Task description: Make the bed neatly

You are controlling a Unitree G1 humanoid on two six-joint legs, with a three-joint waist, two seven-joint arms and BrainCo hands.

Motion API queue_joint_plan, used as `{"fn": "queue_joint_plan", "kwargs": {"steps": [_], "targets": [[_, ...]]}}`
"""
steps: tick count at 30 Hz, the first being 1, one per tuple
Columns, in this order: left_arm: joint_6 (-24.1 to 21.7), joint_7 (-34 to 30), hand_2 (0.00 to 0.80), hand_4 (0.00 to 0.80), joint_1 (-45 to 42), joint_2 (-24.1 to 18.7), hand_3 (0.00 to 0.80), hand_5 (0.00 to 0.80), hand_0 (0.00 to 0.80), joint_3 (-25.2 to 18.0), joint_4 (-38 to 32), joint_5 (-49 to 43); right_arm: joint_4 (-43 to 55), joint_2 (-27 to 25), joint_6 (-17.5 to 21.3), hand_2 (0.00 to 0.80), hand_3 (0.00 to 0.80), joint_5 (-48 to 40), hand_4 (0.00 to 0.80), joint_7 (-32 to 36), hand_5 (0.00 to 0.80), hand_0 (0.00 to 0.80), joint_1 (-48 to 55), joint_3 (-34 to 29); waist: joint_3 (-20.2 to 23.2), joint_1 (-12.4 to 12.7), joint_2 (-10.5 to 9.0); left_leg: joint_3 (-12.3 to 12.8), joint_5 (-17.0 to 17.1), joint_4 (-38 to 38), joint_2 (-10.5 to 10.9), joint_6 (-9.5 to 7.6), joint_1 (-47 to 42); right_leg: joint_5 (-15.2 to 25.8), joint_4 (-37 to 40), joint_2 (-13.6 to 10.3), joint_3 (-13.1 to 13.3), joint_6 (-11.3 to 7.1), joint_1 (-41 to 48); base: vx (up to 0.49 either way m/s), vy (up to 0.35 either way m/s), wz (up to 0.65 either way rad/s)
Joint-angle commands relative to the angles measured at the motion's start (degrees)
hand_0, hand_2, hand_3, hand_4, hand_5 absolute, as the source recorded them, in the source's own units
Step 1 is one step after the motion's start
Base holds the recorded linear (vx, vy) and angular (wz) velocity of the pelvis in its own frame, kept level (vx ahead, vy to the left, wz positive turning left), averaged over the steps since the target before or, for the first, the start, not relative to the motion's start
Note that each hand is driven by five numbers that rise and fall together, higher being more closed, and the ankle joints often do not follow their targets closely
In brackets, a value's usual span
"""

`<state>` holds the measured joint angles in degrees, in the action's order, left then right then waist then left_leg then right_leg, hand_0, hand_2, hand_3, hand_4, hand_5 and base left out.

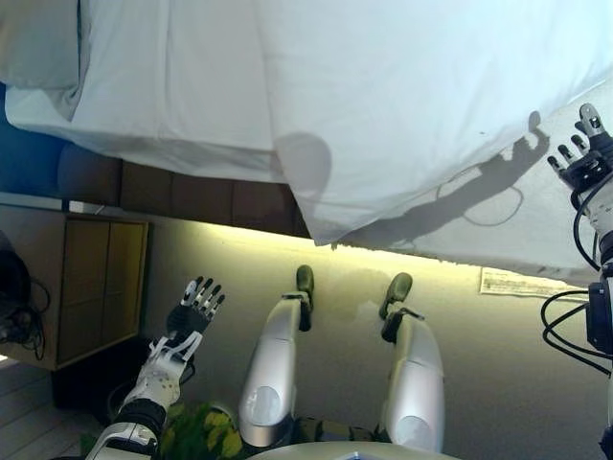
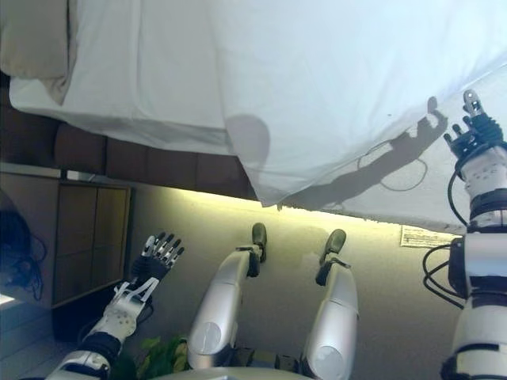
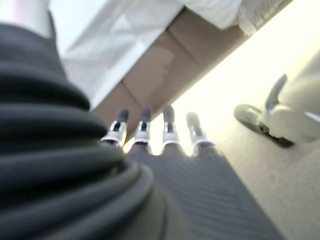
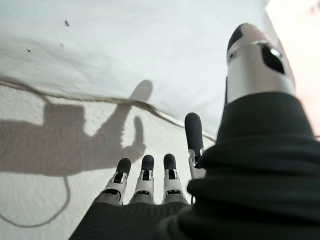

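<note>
Both hands are free of the bedding. A white duvet (image 1: 412,105) covers most of the bed, one corner drooping over the near edge past the brown bed base (image 1: 201,196). Beneath it, along the near edge, lies a white sheet (image 1: 168,86), and a pillow (image 1: 38,43) rests at the bed's far left corner. The left hand (image 1: 194,309) hangs low over the floor beside a wooden cabinet (image 1: 91,287), fingers straight and spread, holding nothing. The right hand (image 1: 584,158) hovers at the bed's right side over the bare mattress (image 4: 60,165), fingers extended and apart, touching nothing.
</note>
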<state>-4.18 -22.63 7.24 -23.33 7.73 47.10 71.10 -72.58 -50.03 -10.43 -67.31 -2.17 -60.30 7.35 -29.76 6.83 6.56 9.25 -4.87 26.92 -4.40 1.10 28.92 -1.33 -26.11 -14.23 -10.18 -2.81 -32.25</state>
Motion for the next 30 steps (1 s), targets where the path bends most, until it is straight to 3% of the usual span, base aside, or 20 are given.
{"fn": "queue_joint_plan", "kwargs": {"steps": [1, 3, 5, 6, 8, 10, 12, 15, 17, 18, 19, 21, 25, 30], "targets": [[-0.85, 0.05, 0.000, 0.000, -3.75, 0.92, 0.000, 0.000, 0.000, -1.20, -0.21, 0.97, 1.84, -2.69, 1.33, 0.000, 0.000, 2.78, 0.000, 1.42, 0.000, 0.000, 2.65, -1.60, -0.04, -0.63, 0.82, -8.15, 5.22, 7.35, -1.25, 4.84, 1.06, -6.39, -5.92, -2.51, -0.49, 0.63, 4.75, 0.237, 0.113, -0.39], [-0.99, -0.42, 0.000, 0.000, -4.49, 2.49, 0.000, 0.000, 0.000, -1.17, 0.11, 0.63, 1.92, -2.38, 2.60, 0.000, 0.000, 3.66, 0.000, 0.69, 0.000, 0.000, 3.00, -1.98, -0.04, -0.02, 2.05, -8.64, 8.01, 5.47, -1.04, 5.49, 2.14, -8.89, -7.81, -1.45, -0.91, 1.68, 6.27, 0.249, 0.187, -0.46], [-2.30, -1.35, 0.000, 0.000, -4.17, 3.12, 0.000, 0.000, 0.000, 0.79, 0.97, 2.02, 1.26, -1.35, 4.45, 0.000, 0.000, 4.73, 0.000, -1.00, 0.000, 0.000, 0.57, -0.61, -0.04, 1.67, 3.80, -8.34, 14.55, -3.94, -1.23, 6.67, 3.30, -11.14, -9.08, 0.88, -1.09, 1.85, 7.41, 0.278, 0.268, -0.57], [-3.40, -1.65, 0.000, 0.000, -3.82, 3.54, 0.000, 0.000, 0.000, 1.87, 1.26, 3.00, 0.84, -0.38, 5.33, 0.000, 0.000, 5.10, 0.000, -2.57, 0.000, 0.000, -1.19, 0.83, -0.04, 2.67, 4.49, -7.61, 15.91, -11.36, -1.61, 6.57, 3.77, -12.11, -8.93, 2.34, -1.10, 1.72, 8.20, 0.274, 0.260, -0.81], [-3.78, -0.84, 0.000, 0.000, -2.79, 3.94, 0.000, 0.000, 0.000, 1.40, 0.90, 2.95, 0.73, 1.46, 7.83, 0.000, 0.000, 7.28, 0.000, -4.53, 0.000, 0.000, -2.36, 2.08, -0.04, 3.17, 3.34, -7.71, 13.19, -11.04, -0.36, 5.31, 3.16, -11.76, -8.55, 2.18, -0.05, 0.65, 7.85, 0.191, 0.219, -0.64], [-3.62, -1.35, 0.000, 0.000, -1.17, 3.61, 0.000, 0.000, 0.000, 0.80, 0.22, 3.53, 1.78, 0.82, 7.52, 0.000, 0.000, 7.91, 0.000, -5.30, 0.000, 0.000, -2.79, 3.15, -0.04, 2.40, 2.39, -6.39, 9.24, -7.61, 0.48, 3.76, 3.41, -11.04, -7.63, 0.70, 0.38, 0.01, 7.59, 0.125, 0.223, -0.53], [-3.25, -1.35, 0.000, 0.000, 0.34, 2.29, 0.000, 0.000, 0.000, 1.39, -1.23, 4.85, 2.63, 0.26, 7.48, 0.000, 0.000, 6.62, 0.000, -4.94, 0.000, 0.000, -1.38, 3.55, -0.04, 2.32, 1.77, -5.16, 8.11, -7.39, 1.30, 2.55, 2.63, -9.68, -7.57, 0.04, 0.32, -1.01, 8.15, 0.179, 0.208, -0.10], [-2.56, 2.08, 0.000, 0.000, 1.87, 0.77, 0.000, 0.000, 0.000, 2.43, -4.48, 6.60, 4.20, -0.20, 6.59, 0.000, 0.000, 6.67, 0.000, -1.90, 0.000, 0.000, 1.00, 1.80, -0.04, 1.05, 1.87, -5.72, 3.16, -3.85, 2.40, 0.94, 2.60, -6.73, -17.42, -1.04, 4.30, -2.00, -0.87, 0.223, 0.124, 0.06], [-2.87, 3.41, 0.000, 0.000, 3.41, 0.63, 0.000, 0.000, 0.000, 2.99, -5.45, 6.94, 4.32, 0.58, 6.90, 0.000, 0.000, 5.70, 0.000, -1.52, 0.000, 0.000, 0.46, 1.82, -0.04, 0.33, 0.93, -6.10, 0.50, -1.05, 3.13, 0.49, 4.52, -0.38, -9.54, -2.69, 5.34, -3.48, -4.85, 0.092, -0.162, 0.07], [-3.81, 3.11, 0.000, 0.000, 4.40, 0.04, 0.000, 0.000, 0.000, 3.51, -5.10, 8.40, 3.97, 0.73, 7.10, 0.000, 0.000, 5.06, 0.000, -1.02, 0.000, 0.000, -1.22, 3.06, -0.04, -0.43, 0.05, -5.83, 0.36, -0.67, 3.57, 0.10, 6.08, 5.73, 1.07, -3.62, 4.57, -4.75, -5.52, 0.023, -0.202, -0.01], [-4.36, 2.54, 0.000, 0.000, 4.63, -0.19, 0.000, 0.000, 0.000, 3.63, -4.62, 9.32, 3.66, 0.78, 7.27, 0.000, 0.000, 4.86, 0.000, -0.37, 0.000, 0.000, -2.16, 4.11, -0.04, -0.71, 0.04, -6.10, 0.08, -0.83, 3.43, 0.05, 6.23, 7.23, 4.83, -3.72, 4.27, -5.17, -4.90, -0.009, -0.104, 0.00], [-6.18, 0.38, 0.000, 0.000, 4.25, -0.07, 0.000, 0.000, 0.000, 3.58, -3.54, 11.65, 4.17, 0.69, 6.51, 0.000, 0.000, 2.76, 0.000, 2.12, 0.000, 0.000, -4.74, 6.83, -0.04, -0.54, 0.28, -6.12, 1.40, -2.96, 2.34, -0.04, 7.32, 6.22, 5.57, -2.87, 4.74, -4.84, -4.63, 0.019, -0.048, -0.05], [-5.30, -0.31, 0.000, 0.000, 2.46, -0.09, 0.000, 0.000, 0.000, 2.69, -3.60, 10.24, 4.46, -0.99, 6.16, 0.000, 0.000, 2.94, 0.000, 3.02, 0.000, 0.000, -5.37, 7.68, -0.04, 0.89, -0.67, -6.17, 2.25, -3.15, 1.86, 1.00, 8.82, 5.07, 7.44, -3.82, 0.83, -5.27, -2.53, 0.057, -0.126, -0.08], [-3.60, 0.00, 0.000, 0.000, -0.35, -1.07, 0.000, 0.000, 0.000, 2.30, -4.49, 9.72, 3.62, -3.78, 3.62, 0.000, 0.000, 3.63, 0.000, 2.69, 0.000, 0.000, -7.77, 8.86, -0.04, 2.57, -0.25, -7.60, 1.52, -3.73, 1.52, 1.76, 8.55, 2.35, 5.84, -3.95, -0.99, -5.80, -2.11, 0.123, -0.097, 0.13]]}}
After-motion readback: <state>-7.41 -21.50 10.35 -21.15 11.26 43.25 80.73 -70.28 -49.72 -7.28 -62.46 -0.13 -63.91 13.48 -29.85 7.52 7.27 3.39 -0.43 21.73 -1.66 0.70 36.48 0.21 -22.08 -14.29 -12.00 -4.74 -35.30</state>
